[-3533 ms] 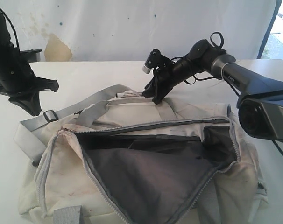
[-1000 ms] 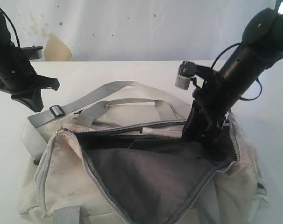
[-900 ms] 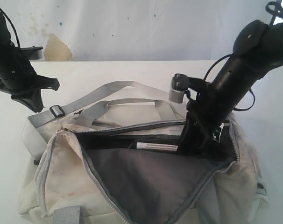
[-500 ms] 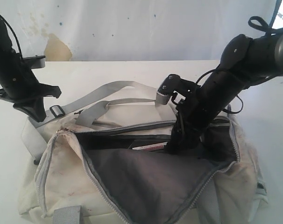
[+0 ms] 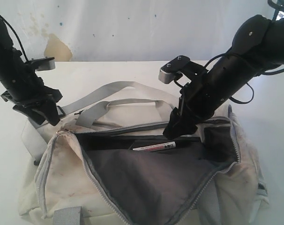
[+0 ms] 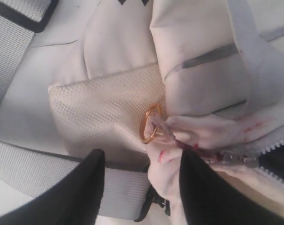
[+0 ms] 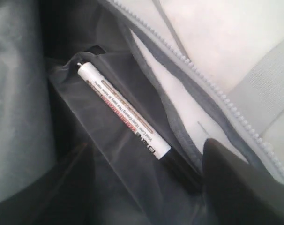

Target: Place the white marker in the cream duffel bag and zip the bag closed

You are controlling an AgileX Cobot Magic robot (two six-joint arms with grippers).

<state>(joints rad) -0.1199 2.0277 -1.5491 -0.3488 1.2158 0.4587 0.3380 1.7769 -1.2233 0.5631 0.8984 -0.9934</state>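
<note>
Flat bright daylight nearly blows out the table [image 5: 114, 75], the cream duffel bag [image 5: 67, 173] is dim inside, and both wrist views look soft.

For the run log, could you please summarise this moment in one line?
white marker: lying inside cream duffel bag | zip: open | right fingers: open above marker | left fingers: open at zip end

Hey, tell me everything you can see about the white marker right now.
The white marker is a slim white plastic-looking barrel with red and dark print and a black cap at one end. It lies on its side inside the open cream duffel bag, resting on the dark grey lining near the far edge of the opening. Only the lining touches it; the right pincer hovers by its capped end, apart.
</note>
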